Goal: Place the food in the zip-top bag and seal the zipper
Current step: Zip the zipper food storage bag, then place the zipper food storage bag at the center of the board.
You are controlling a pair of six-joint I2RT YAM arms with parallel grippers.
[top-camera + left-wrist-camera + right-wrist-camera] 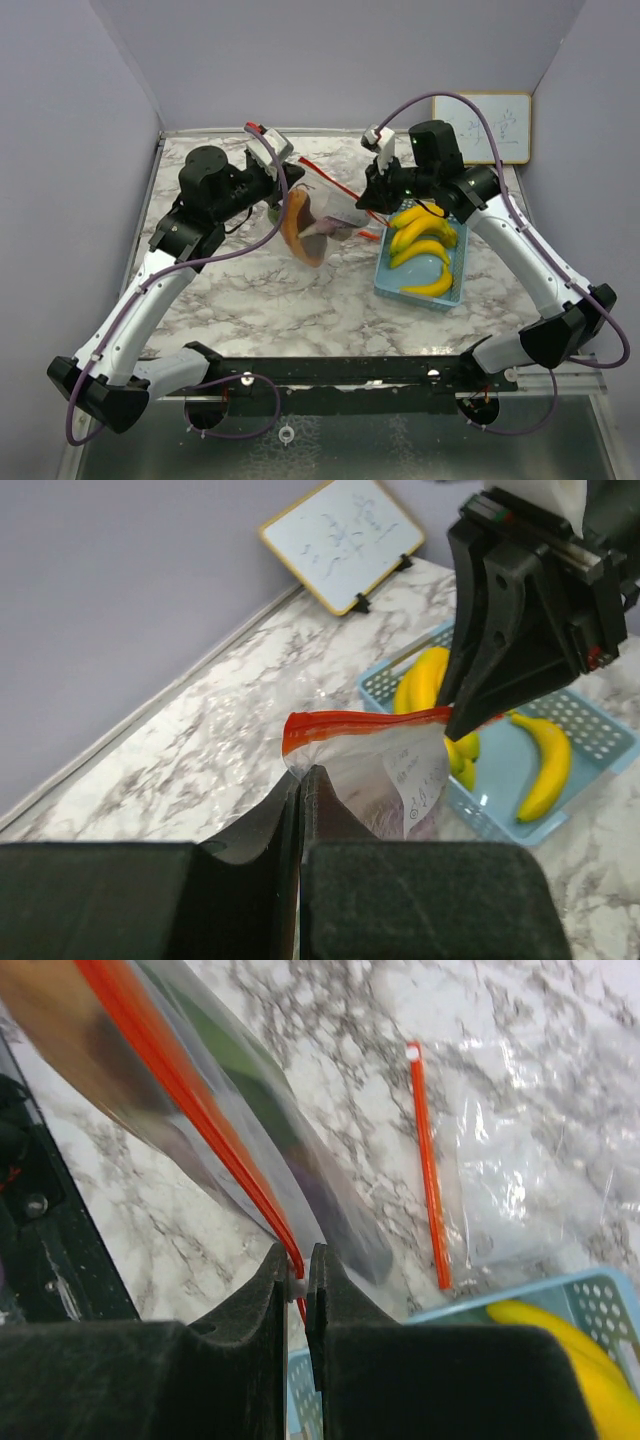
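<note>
A clear zip-top bag (312, 232) with a red zipper hangs between my two grippers above the table. Orange-brown, green and purple food shows blurred through its plastic (235, 1060). My left gripper (282, 193) is shut on the bag's left top corner (300, 772), just below the red zipper (365, 720). My right gripper (369, 205) is shut on the white slider (298, 1285) at the zipper's right end. Several yellow bananas (424, 243) lie in the light blue basket (388, 272), to the right of the bag.
A second, flat zip-top bag (520, 1150) with a red zipper (428, 1160) lies on the marble table behind the held bag. A small whiteboard (495, 125) leans on the back right wall. The basket also shows in the left wrist view (600, 730).
</note>
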